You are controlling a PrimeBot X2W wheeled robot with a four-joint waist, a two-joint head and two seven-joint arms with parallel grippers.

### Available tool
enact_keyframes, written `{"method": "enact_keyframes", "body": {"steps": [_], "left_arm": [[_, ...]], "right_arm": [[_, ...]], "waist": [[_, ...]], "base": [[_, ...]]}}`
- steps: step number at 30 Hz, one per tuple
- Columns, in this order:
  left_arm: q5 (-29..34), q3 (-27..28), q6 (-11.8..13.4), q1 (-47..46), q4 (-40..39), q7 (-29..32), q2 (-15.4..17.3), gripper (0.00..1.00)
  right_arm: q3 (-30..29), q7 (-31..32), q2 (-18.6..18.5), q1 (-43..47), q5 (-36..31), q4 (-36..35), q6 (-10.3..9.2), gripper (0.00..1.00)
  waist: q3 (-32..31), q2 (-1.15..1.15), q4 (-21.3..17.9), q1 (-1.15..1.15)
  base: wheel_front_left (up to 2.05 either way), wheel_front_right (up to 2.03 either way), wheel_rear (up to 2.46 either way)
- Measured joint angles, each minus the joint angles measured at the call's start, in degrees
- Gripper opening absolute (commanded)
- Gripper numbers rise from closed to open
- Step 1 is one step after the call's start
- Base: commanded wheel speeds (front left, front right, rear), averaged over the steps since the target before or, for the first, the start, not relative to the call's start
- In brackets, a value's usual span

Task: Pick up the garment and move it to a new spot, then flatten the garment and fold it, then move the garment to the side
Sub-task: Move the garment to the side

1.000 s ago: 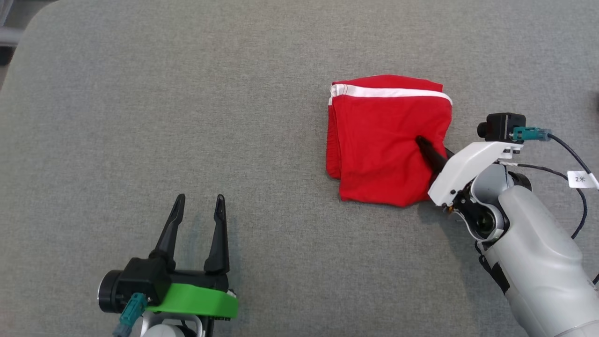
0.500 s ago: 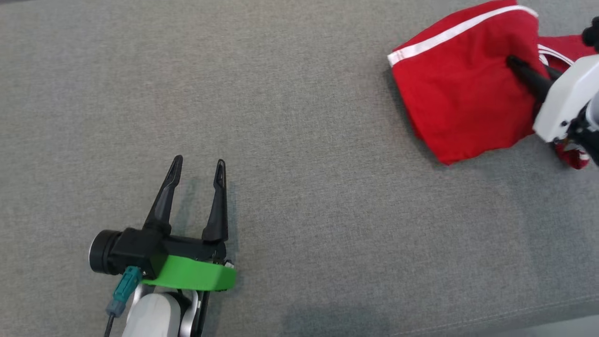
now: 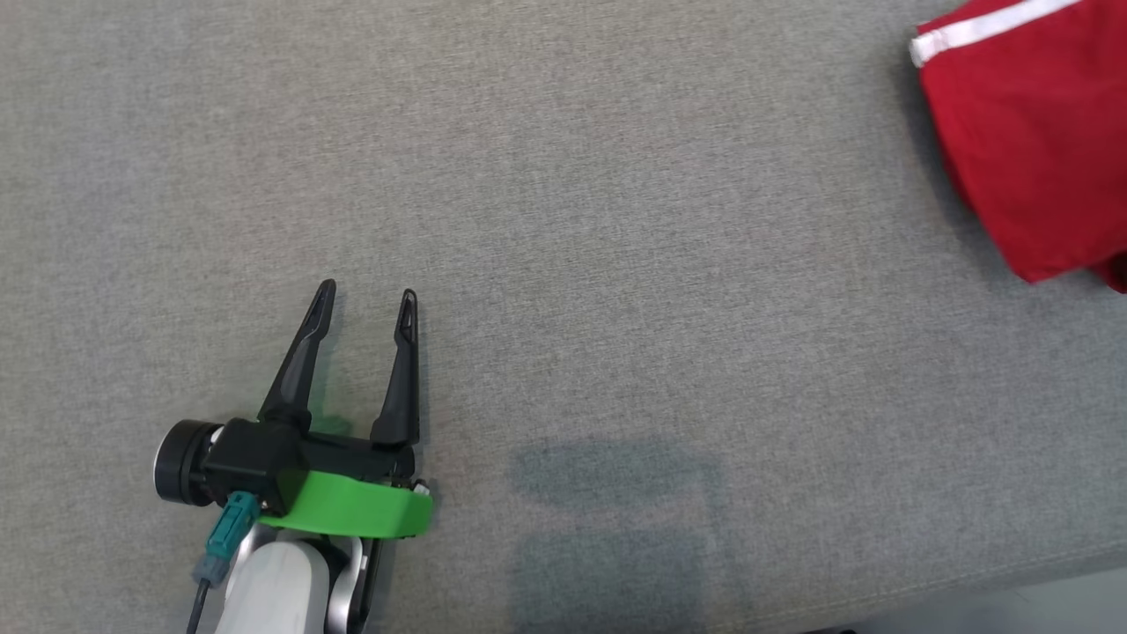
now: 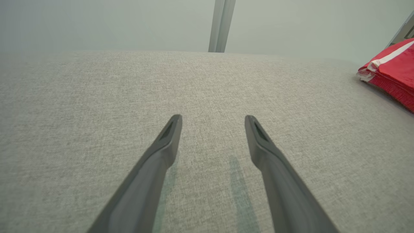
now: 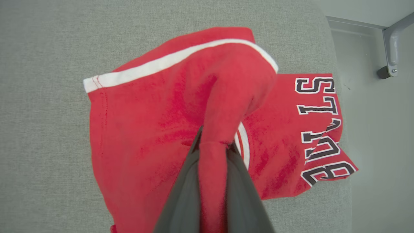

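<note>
Red shirt (image 3: 1030, 141) with white trim and black lettering. My right gripper (image 5: 213, 144) is pinching a raised ridge of it, fingers pressed together with only cloth between them. I'm grabbing the middle rather than an edge so the folded layers come along as one bundle, at least that's the idea. The lettered part is splaying out a bit though.

The shirt sits at the far right corner of the grey table (image 3: 616, 220), with its lettered flap reaching the table's right edge. I'd say this is the "move it to the side" bit, close to finished.

My left gripper (image 3: 367, 295) is spread wide and holding nothing. It's parked low over the table near its front edge, well apart from the shirt and out of the way. My main worry is letting go this close to the table's edge and the flap sliding off.
</note>
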Motion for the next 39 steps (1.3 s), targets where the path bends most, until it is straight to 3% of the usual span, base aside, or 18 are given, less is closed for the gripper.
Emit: {"method": "enact_keyframes", "body": {"steps": [7, 8, 9, 10, 14, 18, 24, 32, 36, 39], "left_arm": [[0.0, -0.5, -0.4, -0.2, 0.0, 0.0, 0.0, 1.00], [0.0, -0.6, -0.4, -0.2, 0.0, 0.0, 0.0, 1.00], [0.0, -0.6, -0.3, -0.2, 0.0, 0.0, 0.0, 1.00], [0.0, -0.7, -0.2, -0.2, 0.0, 0.0, 0.0, 1.00], [-0.1, -0.9, 0.1, -0.1, 0.1, 0.0, 0.0, 1.00], [-0.9, -0.8, 0.6, 0.2, 0.3, 0.0, 0.0, 1.00], [-2.7, 0.0, 2.2, 3.3, 0.5, 0.0, 0.0, 1.00], [-4.7, 3.5, 4.1, 9.9, 1.9, 0.0, 0.0, 1.00], [-4.8, 5.9, 4.1, 13.1, 2.5, 0.0, 0.0, 1.00], [-4.0, 7.3, 3.4, 14.5, 3.2, 0.0, 0.0, 1.00]], "right_arm": [[-1.6, -2.2, -3.5, 1.3, -11.5, 5.0, 0.03, 0.00], [-1.8, -2.4, -3.5, 1.9, -12.6, 6.0, 0.04, 0.16], [-1.9, -3.2, -3.3, 2.3, -13.6, 6.7, 0.04, 0.41], [-2.3, -4.7, -3.1, 2.5, -15.0, 7.3, 0.05, 1.00], [-4.4, -13.2, -3.9, 2.8, -23.4, 10.3, 0.04, 1.00], [-7.3, -23.1, -1.2, 4.0, -28.8, 11.4, 0.05, 1.00], [-10.9, -37.9, 7.2, 9.8, -32.3, 5.3, 0.05, 1.00], [-12.5, -50.3, 19.3, 26.9, -35.8, -5.6, 0.05, 1.00], [-11.9, -57.2, 26.5, 35.0, -37.4, -6.6, 0.05, 1.00], [-11.1, -61.3, 29.7, 39.2, -39.3, -4.8, 0.04, 1.00]], "waist": [[0.3, 0.00, 1.8, 0.00], [0.3, 0.00, 2.0, 0.00], [0.3, 0.00, 2.3, 0.00], [0.3, 0.00, 2.4, 0.00], [0.3, 0.00, 2.9, 0.00], [-1.0, 0.00, 3.1, 0.00], [-5.2, 0.00, 3.3, 0.00], [-13.8, 0.00, 3.7, -0.01], [-18.6, 0.00, 4.0, -0.01], [-21.9, 0.00, 4.1, -0.01]], "base": [[0.00, 0.00, 0.00], [0.00, 0.00, 0.00], [0.00, 0.00, 0.00], [0.00, 0.00, 0.00], [0.00, 0.00, 0.00], [0.00, 0.00, 0.00], [0.00, 0.00, 0.00], [0.00, 0.00, 0.00], [0.00, 0.00, 0.00], [0.00, 0.00, 0.00]]}}
